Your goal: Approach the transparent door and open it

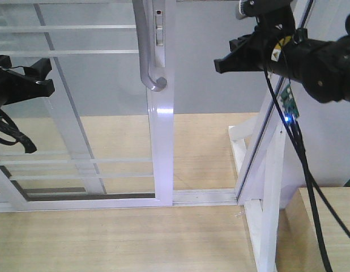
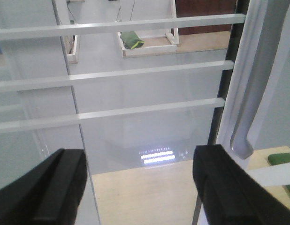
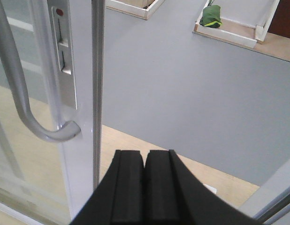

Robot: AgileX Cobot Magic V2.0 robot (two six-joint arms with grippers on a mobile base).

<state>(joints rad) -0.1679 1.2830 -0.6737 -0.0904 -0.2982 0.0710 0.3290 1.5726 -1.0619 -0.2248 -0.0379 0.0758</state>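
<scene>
Standing upright in the floor track (image 1: 203, 196), the transparent door (image 1: 162, 130) fills the left and middle of the front view. Its long axis is vertical and its glass face is turned toward the robot. Thin white bars (image 2: 135, 72) cross the glass horizontally. The bottom rail runs left to right along the track, at the edge where the wooden floor (image 1: 135, 238) meets it.

The curved grey handle (image 1: 144, 56) is mounted on the door's right-hand upright. It runs vertically along the upright, and its lower end hooks back into the frame. A silver lock plate (image 3: 63, 56) with a small red dot sits just beside it on the same upright.

The left tool (image 1: 43, 76) hangs in front of the glass, well to the left of the handle, with its fingers (image 2: 56, 187) spread wide and nothing between them. The right tool (image 3: 145, 157) has its two fingers pressed flat together, empty. It sits to the right of the handle upright, points toward it and is clear of the frame. Further right, a white slanted support post (image 1: 265, 187) leans up from the floor.
</scene>
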